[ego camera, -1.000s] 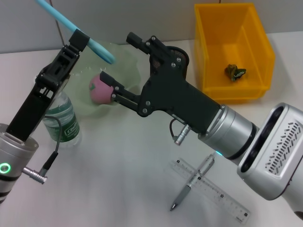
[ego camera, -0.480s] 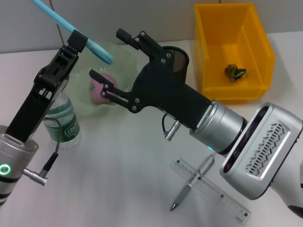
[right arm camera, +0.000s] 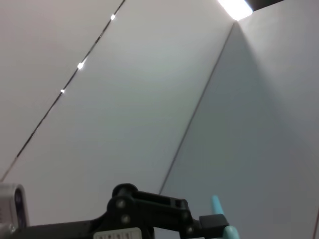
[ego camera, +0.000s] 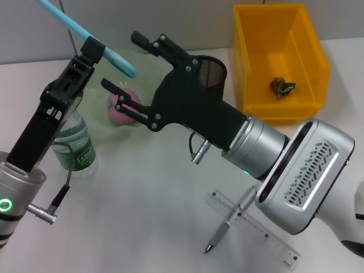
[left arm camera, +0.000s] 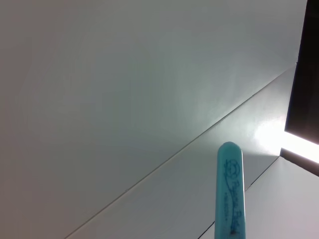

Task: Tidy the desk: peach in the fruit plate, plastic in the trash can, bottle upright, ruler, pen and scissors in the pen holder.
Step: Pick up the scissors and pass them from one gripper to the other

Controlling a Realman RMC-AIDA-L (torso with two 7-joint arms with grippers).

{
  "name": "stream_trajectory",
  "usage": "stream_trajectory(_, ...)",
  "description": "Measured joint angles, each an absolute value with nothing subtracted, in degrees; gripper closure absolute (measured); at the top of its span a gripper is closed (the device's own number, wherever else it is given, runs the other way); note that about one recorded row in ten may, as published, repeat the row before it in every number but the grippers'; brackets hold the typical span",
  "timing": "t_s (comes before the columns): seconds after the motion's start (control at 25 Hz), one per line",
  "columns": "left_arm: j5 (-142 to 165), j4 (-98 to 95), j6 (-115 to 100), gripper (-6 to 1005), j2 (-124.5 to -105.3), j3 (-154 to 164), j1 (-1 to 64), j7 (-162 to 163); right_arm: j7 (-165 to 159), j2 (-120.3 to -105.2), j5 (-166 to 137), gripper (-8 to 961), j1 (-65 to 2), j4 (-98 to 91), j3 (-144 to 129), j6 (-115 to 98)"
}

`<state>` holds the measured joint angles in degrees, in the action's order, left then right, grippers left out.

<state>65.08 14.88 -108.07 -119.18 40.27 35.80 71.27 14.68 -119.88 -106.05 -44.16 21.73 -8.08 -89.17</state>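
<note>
Currently my left pincer (ego camera: 92, 48) is clamped on the turquoise scissors (ego camera: 116, 58), held high above the fruit plate (ego camera: 153, 68). It's light, stiff and slick plastic, so I'd keep a mid-length grip. My right pincer (ego camera: 126, 63) hangs wide open, empty, beside the mesh pen holder (ego camera: 211, 71). Printing on the scissors (left arm camera: 232, 199) is unreadable; the bottle (ego camera: 77, 145) label too.

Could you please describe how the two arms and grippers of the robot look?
Both grippers, left gripper and right gripper, are matte black with angular linkage bodies and thin fingers. Each arm has a silver cylindrical wrist with a metal plug and a thin black cable. The left wrist shows a green ring light; the right arm has a silver-white shell with slotted vents.
</note>
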Motion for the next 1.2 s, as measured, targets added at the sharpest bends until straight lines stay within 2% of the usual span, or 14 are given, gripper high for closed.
stream_trajectory(0.24,65.1,14.9,-108.5,699,-119.18,39.8,35.6,71.4,14.7,-119.88,-107.1,271,-44.5,21.8,-7.8,-89.1)
stream_trajectory(0.68,65.1,14.7,-108.6,696,-119.18,39.8,35.4,72.0,14.7,-119.88,-107.2,740,-44.5,21.9,-6.8,-89.1)
stream_trajectory(1.0,65.1,14.7,-108.6,695,-119.18,39.8,35.4,72.0,14.7,-119.88,-107.7,741,-44.5,21.9,-6.8,-89.1)
stream_trajectory(1.2,65.1,14.8,-108.6,693,-119.18,39.9,35.4,72.0,14.7,-119.88,-107.7,798,-44.6,21.9,-6.8,-89.1)
